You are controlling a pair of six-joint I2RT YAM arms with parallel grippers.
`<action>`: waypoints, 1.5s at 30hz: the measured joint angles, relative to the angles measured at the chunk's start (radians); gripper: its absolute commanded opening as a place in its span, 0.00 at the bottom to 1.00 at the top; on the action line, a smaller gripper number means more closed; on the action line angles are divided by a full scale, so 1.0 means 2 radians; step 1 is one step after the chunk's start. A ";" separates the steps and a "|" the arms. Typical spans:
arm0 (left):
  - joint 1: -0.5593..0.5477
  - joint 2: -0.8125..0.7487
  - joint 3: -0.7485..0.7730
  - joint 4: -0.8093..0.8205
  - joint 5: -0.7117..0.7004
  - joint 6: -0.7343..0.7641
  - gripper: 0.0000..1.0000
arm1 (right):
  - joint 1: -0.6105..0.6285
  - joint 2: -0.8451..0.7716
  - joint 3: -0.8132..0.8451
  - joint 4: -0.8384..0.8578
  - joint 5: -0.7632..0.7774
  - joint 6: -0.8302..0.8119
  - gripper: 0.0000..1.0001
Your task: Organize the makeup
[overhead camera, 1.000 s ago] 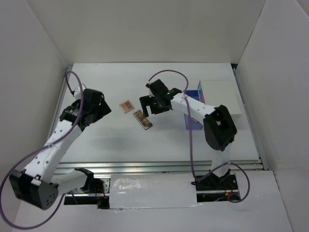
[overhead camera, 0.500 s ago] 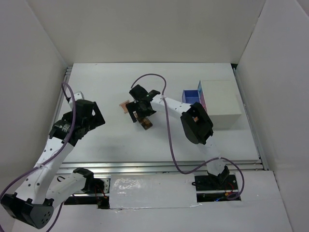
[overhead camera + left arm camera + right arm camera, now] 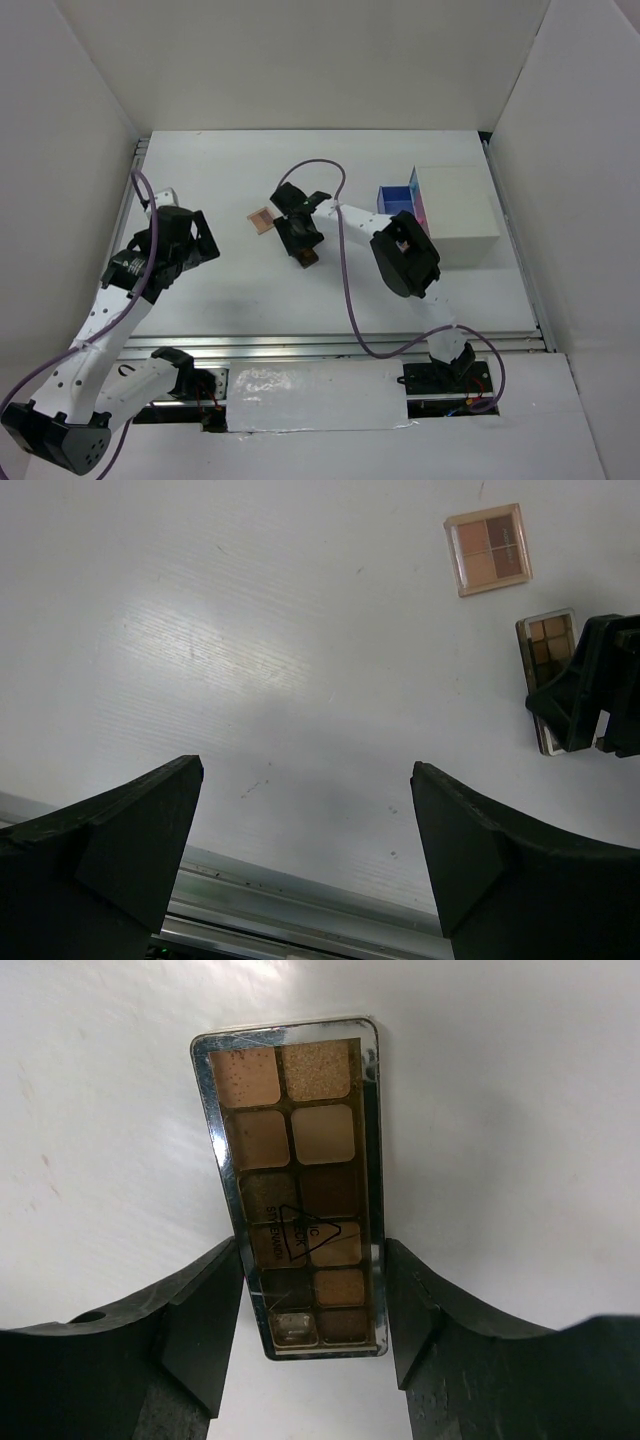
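A long eyeshadow palette (image 3: 297, 1180) with brown and tan pans lies flat on the white table; it also shows in the top view (image 3: 308, 257) and the left wrist view (image 3: 552, 645). My right gripper (image 3: 300, 240) (image 3: 312, 1260) is down over it, one finger against each long edge near its close end. A square pinkish palette (image 3: 262, 219) (image 3: 487, 549) lies just left of it. My left gripper (image 3: 203, 238) (image 3: 308, 780) is open and empty above bare table, well left of both palettes. The bottles, lipstick, stick and any third palette are out of view.
A white box (image 3: 455, 200) stands at the right, with a blue drawer (image 3: 398, 197) pulled out toward the middle. A metal rail (image 3: 330, 345) runs along the near table edge. White walls enclose the table.
My right gripper came down over the long palette and closed to its width. My left arm drew back toward the left.
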 measured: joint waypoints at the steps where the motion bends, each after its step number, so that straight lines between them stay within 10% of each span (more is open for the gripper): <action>1: 0.000 0.000 0.000 0.001 0.002 0.001 0.99 | 0.000 -0.008 -0.014 0.010 0.000 0.000 0.35; 10: 0.002 -0.016 -0.009 0.014 0.017 0.012 0.99 | -0.018 -0.166 -0.122 0.002 0.021 0.012 0.34; 22: 0.002 -0.030 -0.020 0.029 0.056 0.029 1.00 | -0.258 -0.282 -0.130 -0.060 0.142 0.007 0.38; 45: 0.002 -0.040 -0.023 0.039 0.076 0.039 0.99 | -0.223 -0.289 -0.183 -0.016 0.155 -0.016 0.37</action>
